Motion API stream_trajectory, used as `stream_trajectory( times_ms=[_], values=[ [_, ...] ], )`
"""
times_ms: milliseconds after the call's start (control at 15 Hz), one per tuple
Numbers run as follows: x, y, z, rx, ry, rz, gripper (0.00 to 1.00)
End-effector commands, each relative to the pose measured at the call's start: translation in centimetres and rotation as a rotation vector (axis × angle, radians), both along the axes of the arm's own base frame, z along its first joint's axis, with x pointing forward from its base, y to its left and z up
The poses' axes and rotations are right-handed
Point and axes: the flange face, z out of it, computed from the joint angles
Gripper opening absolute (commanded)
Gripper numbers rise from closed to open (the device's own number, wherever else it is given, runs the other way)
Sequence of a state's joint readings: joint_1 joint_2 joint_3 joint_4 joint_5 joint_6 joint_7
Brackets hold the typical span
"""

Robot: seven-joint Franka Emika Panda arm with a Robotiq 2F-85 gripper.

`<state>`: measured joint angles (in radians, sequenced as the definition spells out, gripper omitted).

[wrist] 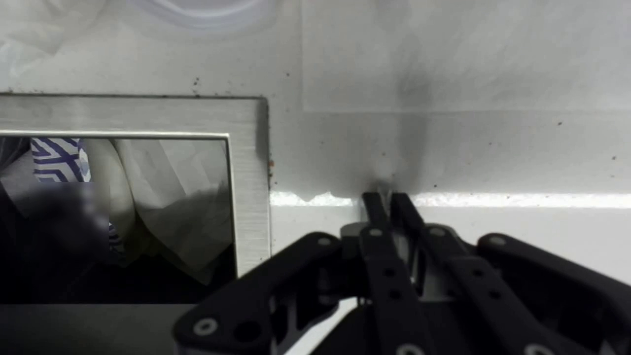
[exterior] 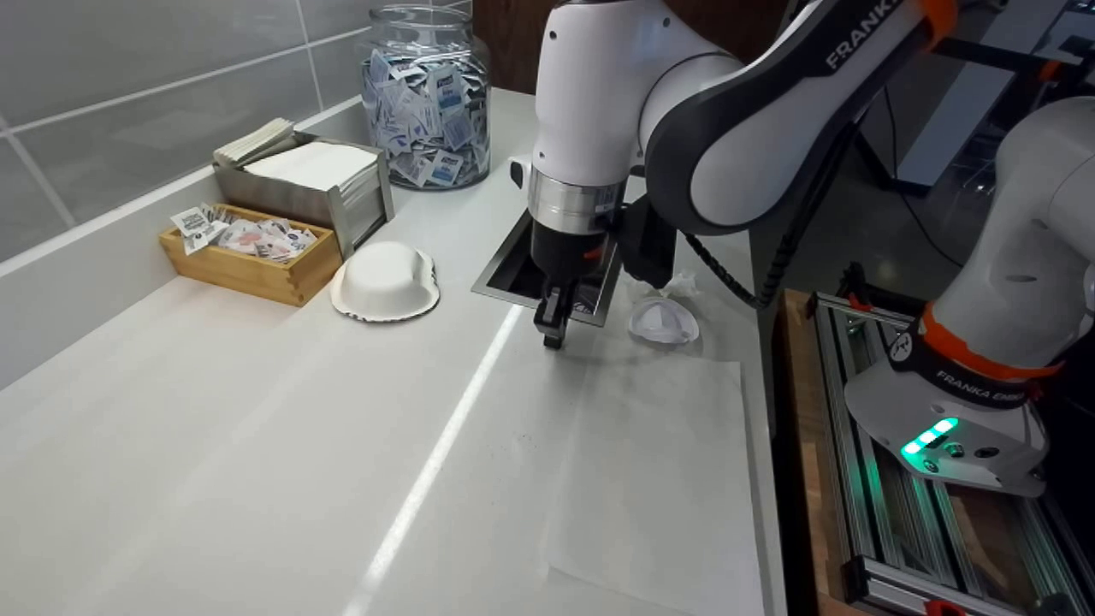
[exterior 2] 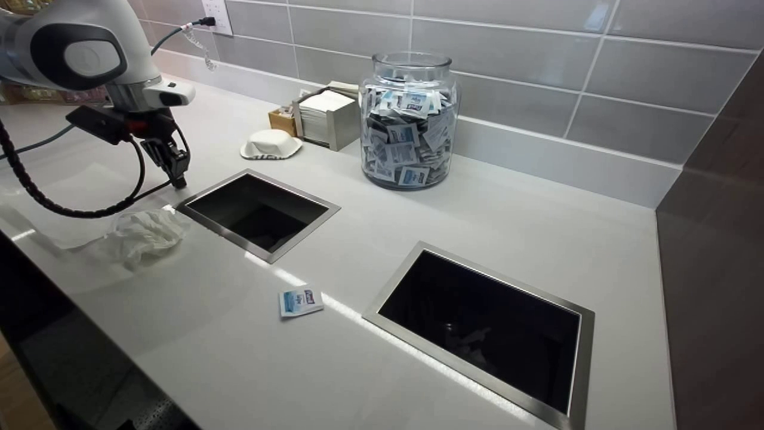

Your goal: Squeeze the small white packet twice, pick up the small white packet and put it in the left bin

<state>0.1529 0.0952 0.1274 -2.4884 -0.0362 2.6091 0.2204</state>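
Observation:
A small white packet (exterior 2: 300, 303) with blue print lies flat on the counter between two bin openings in an exterior view. The left bin's steel rim (exterior 2: 227, 230) also shows in the wrist view (wrist: 251, 172), with waste inside. My gripper (exterior 2: 180, 183) points down, low over the counter beside that bin, apart from the packet. In the wrist view the fingers (wrist: 388, 197) are together, with a pale sliver between the tips; I cannot tell whether it is pads or a thin thing. The packet is out of the wrist view.
The right bin (exterior 2: 465, 365) lies beyond the packet. Crumpled tissue (exterior 2: 146, 236), a clear plastic lid (exterior: 663, 321) and a paper sheet (exterior: 659, 479) lie near the gripper. A packet-filled glass jar (exterior: 428, 120), napkin holder (exterior: 282, 192), wooden box (exterior: 257, 272) and white bowl (exterior: 385, 278) stand along the wall.

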Motion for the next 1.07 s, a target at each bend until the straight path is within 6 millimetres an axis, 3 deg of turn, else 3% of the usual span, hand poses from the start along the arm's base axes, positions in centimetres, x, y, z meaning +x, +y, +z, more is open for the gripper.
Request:
stream_trajectory(
  times_ms=[0,400,467,533,667,1000],
  values=[
    [-0.23,-0.04,-0.28,-0.007,0.001,0.004,0.43],
    [-0.23,-0.01,-0.56,-0.008,0.007,0.005,0.87],
    [-0.23,-0.02,-0.58,-0.009,0.007,0.005,0.76],
    [-0.24,-0.03,-0.6,-0.009,0.008,0.006,0.5],
    [-0.24,-0.04,-0.64,-0.01,0.008,0.006,0.5],
    [-0.23,-0.05,-0.62,-0.011,0.008,0.006,0.11]
  ],
)
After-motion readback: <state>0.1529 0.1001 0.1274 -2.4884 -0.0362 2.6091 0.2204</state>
